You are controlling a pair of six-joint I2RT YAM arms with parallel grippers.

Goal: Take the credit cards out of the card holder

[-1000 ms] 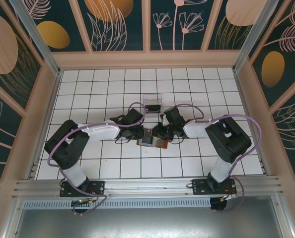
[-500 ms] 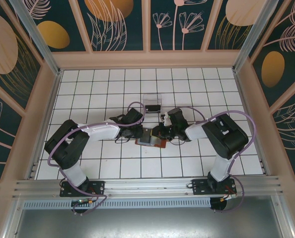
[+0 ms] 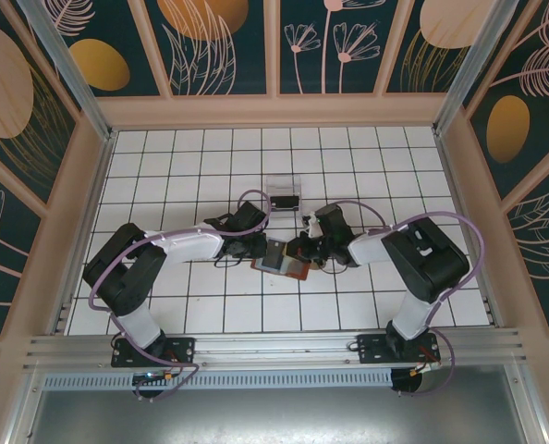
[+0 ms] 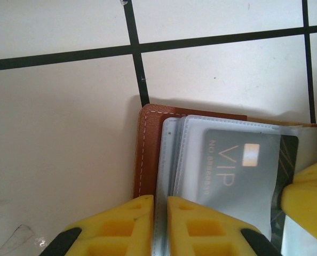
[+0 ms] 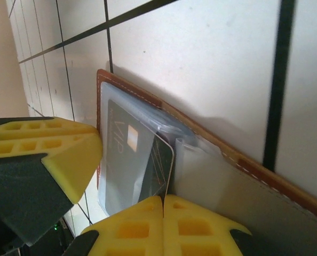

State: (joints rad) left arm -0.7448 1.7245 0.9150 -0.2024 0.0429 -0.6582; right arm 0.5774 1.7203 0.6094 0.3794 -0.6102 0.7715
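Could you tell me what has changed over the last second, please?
The right fingers closed at the edge of the dark card in the holder; whether they grip it is unclear. The left fingers stayed pinched on the holder's sleeve, and the holder shifted slightly left and turned a little clockwise.

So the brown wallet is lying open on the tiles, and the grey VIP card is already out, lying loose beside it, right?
Not quite. The wallet is open on the tiles, but the grey VIP card is not out. The left wrist view shows it tucked in a clear sleeve inside the wallet.
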